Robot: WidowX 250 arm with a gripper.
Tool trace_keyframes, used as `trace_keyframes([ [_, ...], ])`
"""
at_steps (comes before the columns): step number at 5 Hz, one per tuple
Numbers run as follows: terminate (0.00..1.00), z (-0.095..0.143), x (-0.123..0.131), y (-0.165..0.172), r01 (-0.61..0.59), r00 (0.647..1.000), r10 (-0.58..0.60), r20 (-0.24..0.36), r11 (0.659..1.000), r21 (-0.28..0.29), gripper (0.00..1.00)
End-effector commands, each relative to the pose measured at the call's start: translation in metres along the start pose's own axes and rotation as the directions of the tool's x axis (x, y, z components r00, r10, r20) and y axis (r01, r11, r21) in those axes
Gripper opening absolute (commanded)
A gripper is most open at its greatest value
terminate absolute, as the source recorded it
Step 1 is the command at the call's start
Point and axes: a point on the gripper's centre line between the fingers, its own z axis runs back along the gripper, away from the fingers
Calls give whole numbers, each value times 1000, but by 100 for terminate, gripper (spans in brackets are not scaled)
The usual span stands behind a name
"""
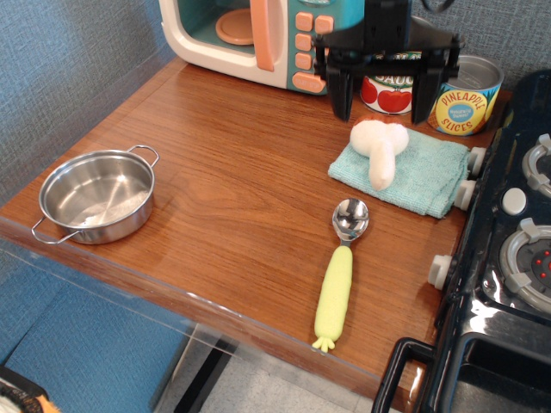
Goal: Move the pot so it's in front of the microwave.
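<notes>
The small shiny steel pot (96,196) with two wire loop handles sits upright near the front left corner of the wooden counter. The toy microwave (258,39), cream with a teal panel and peach handle and buttons, stands at the back, its door closed with an orange plate inside. My black gripper (382,103) hangs open and empty at the back right, just right of the microwave and in front of the cans, far from the pot.
A teal cloth (405,172) with a white object (379,146) on it lies under the gripper. A tomato sauce can (386,93) and a pineapple can (465,96) stand behind. A yellow-handled spoon (341,271) lies front centre. A black toy stove (508,258) fills the right.
</notes>
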Motion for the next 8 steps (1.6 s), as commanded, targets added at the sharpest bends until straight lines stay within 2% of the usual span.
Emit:
trace_keyframes([
  [1, 0, 20, -14, 54, -12, 999, 13, 34, 999, -34, 100],
  [2, 0, 24, -29, 104, 119, 993, -119, -8, 993, 8, 100],
  [3, 0, 17, -33, 146, 264, 963, -266, -42, 963, -48, 100],
  [4, 0, 17, -35, 172, 351, 935, -353, -30, 935, -48, 100],
  [6, 0, -1, -65, 197, 328, 944, -319, -85, 934, 138, 100],
  [7, 0, -15, -73, 209, 264, 963, -244, -114, 937, 229, 100],
  [8, 0, -29, -73, 224, 186, 977, -149, -151, 945, 270, 100],
])
